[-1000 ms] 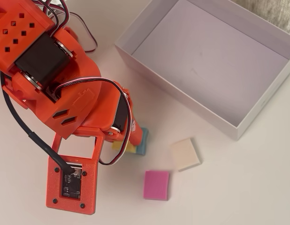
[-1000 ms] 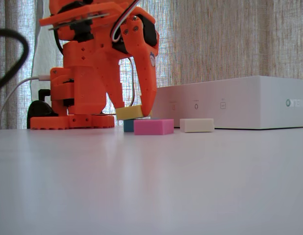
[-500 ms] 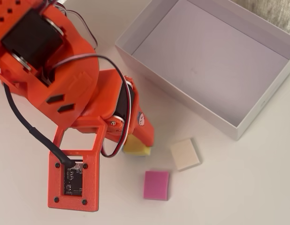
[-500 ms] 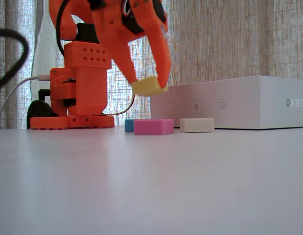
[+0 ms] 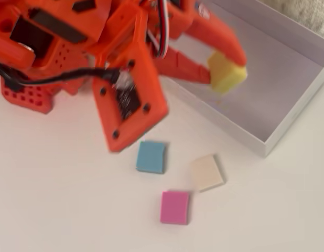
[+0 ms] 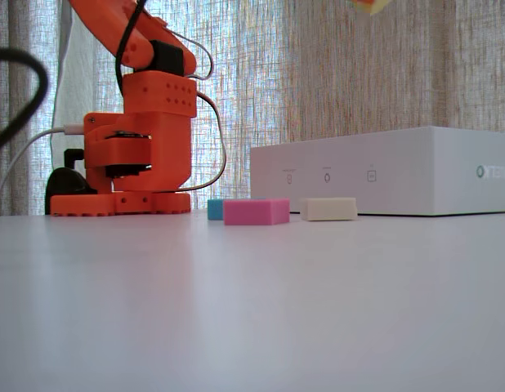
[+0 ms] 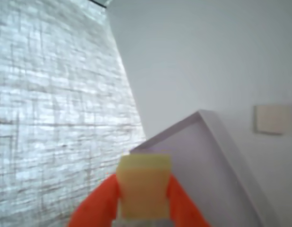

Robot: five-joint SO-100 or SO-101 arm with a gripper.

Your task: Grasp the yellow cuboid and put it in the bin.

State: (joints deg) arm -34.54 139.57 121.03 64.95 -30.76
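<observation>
Orange two-finger gripper (image 5: 225, 71) clamped on the small yellow foam cuboid (image 5: 226, 72), held in the air over the near-wall edge of the shallow white cardboard bin (image 5: 288, 123). On the table in overhead view: blue block (image 5: 151, 156), beige block (image 5: 207, 172), pink block (image 5: 174, 207), all apart from each other.

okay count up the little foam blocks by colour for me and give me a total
Yellow: 1, the yellow cuboid, held in the gripper above the bin
Blue: 1, the blue block
Cream: 1, the cream block
Pink: 1, the pink block
Total: 4
</observation>
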